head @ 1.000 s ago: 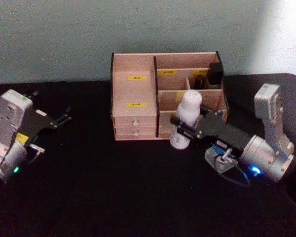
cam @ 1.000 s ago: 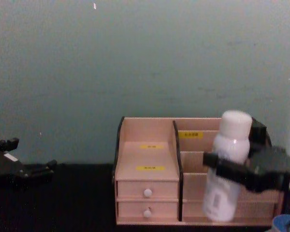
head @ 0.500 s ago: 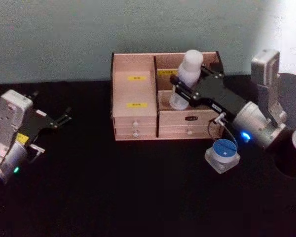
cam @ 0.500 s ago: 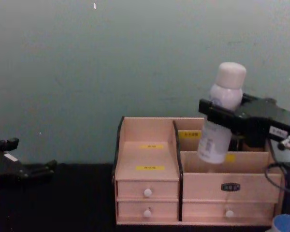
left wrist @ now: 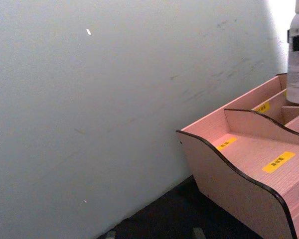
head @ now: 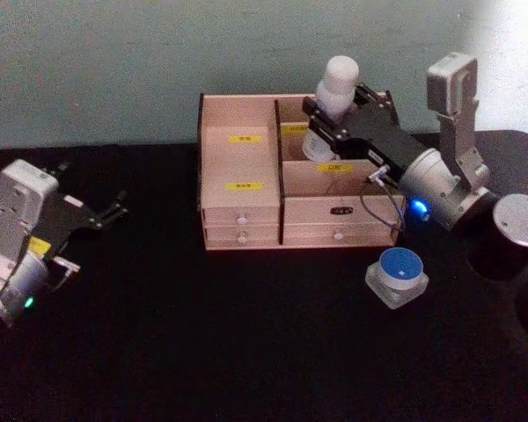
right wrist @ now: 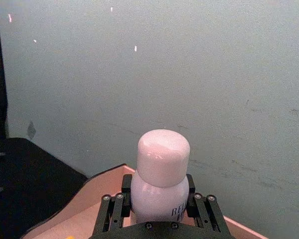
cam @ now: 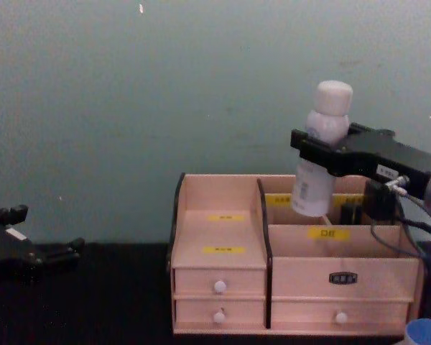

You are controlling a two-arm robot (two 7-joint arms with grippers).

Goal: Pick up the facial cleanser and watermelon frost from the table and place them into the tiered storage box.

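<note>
My right gripper (head: 327, 126) is shut on the facial cleanser (head: 333, 104), a tall white bottle with a rounded cap, held tilted above the back right compartments of the tiered storage box (head: 242, 163). In the chest view the facial cleanser (cam: 320, 147) hangs with its base just above the tiered storage box (cam: 223, 237), gripped by my right gripper (cam: 323, 147). The right wrist view shows the facial cleanser (right wrist: 162, 172) between the black fingers (right wrist: 111, 209). The watermelon frost (head: 397, 275), a squat blue-lidded jar, sits on the table in front of the box's right end. My left gripper (head: 114, 208) is parked open at the left.
A small dark bottle (head: 385, 130) stands in the box's back right compartment. The black table (head: 246, 343) spreads in front of the box. A pale green wall (cam: 165, 93) rises close behind it.
My right gripper has carried the facial cleanser further back and slightly up over the box's rear compartments. The left arm and the blue-lidded jar have stayed where they were.
</note>
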